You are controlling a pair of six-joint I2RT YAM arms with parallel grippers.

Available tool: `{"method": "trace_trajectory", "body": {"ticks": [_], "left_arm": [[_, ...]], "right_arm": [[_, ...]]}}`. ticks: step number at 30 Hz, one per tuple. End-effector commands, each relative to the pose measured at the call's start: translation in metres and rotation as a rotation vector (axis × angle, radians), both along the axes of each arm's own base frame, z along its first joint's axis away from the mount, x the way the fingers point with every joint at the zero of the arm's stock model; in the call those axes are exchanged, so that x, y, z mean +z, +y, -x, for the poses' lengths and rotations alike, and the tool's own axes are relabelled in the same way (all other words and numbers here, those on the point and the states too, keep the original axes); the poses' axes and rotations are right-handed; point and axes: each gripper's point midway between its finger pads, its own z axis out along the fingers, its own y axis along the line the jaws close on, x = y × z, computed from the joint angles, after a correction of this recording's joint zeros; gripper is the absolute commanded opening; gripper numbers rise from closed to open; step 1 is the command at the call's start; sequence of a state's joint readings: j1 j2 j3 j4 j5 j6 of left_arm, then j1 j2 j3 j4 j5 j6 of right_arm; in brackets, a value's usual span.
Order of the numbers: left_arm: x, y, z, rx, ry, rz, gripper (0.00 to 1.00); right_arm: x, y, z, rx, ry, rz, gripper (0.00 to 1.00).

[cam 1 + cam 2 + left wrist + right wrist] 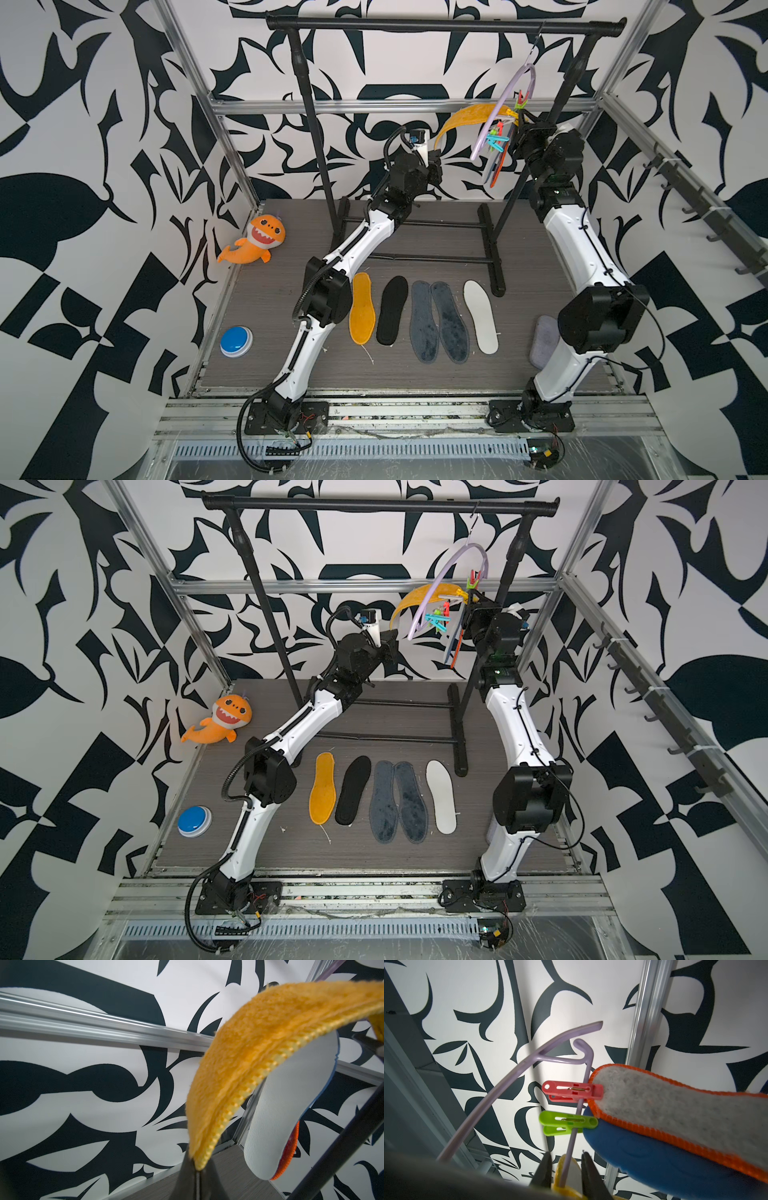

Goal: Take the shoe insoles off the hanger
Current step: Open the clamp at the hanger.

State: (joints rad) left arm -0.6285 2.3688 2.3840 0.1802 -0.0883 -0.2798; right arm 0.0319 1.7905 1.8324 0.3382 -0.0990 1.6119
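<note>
**Left claw clamps the pegged orange insole; right claw straddles the hanger bar**

The hanger (504,96) hangs by its hook near the right end of the black rail (444,25), swung askew. The left claw (197,1167) is fully closed on the free tip of the hanging orange insole (249,1053), which arches up from it to the hanger's peg bar. Beside it hang a white insole (291,1105) with a blue back and a grey insole (675,1105) with an orange rim. A red peg (572,1091) grips the grey one, and a green peg (568,1123) sits just beside it.

The right claw (564,1159) has its fingers a little apart, one on each side of the hanger's thin bar and a yellow peg (558,1172). Whether they press on the peg I cannot tell.

Five more lie in a row on the worktop (270,291), well apart from the hanger: a loose orange insole (361,309), a black insole (392,309), two dark grey-blue insoles (424,322) and a second white insole (481,316).
</note>
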Motion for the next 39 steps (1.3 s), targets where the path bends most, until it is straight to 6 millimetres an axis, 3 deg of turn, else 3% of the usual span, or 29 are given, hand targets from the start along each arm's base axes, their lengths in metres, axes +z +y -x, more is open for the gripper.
{"method": "trace_trajectory", "body": {"ticks": [1,13,20,27,39], "left_arm": [[0.024,0.010,0.005,0.002,-0.037,0.038,0.00],[0.016,0.014,0.005,0.006,-0.015,0.036,0.00],[0.004,0.032,0.002,0.051,0.026,0.059,0.00],[-0.008,0.052,-0.001,0.082,0.059,0.069,0.00],[-0.011,0.057,0.004,0.073,0.067,0.066,0.00]], "right_arm": [[0.043,0.005,0.019,0.017,-0.118,-0.001,0.23],[0.051,0.012,0.020,0.039,-0.146,-0.005,0.13],[0.046,0.020,0.017,0.056,-0.136,-0.005,0.12],[0.049,0.031,0.014,0.093,-0.145,-0.007,0.12],[0.052,0.035,0.018,0.108,-0.156,-0.002,0.21]]}}
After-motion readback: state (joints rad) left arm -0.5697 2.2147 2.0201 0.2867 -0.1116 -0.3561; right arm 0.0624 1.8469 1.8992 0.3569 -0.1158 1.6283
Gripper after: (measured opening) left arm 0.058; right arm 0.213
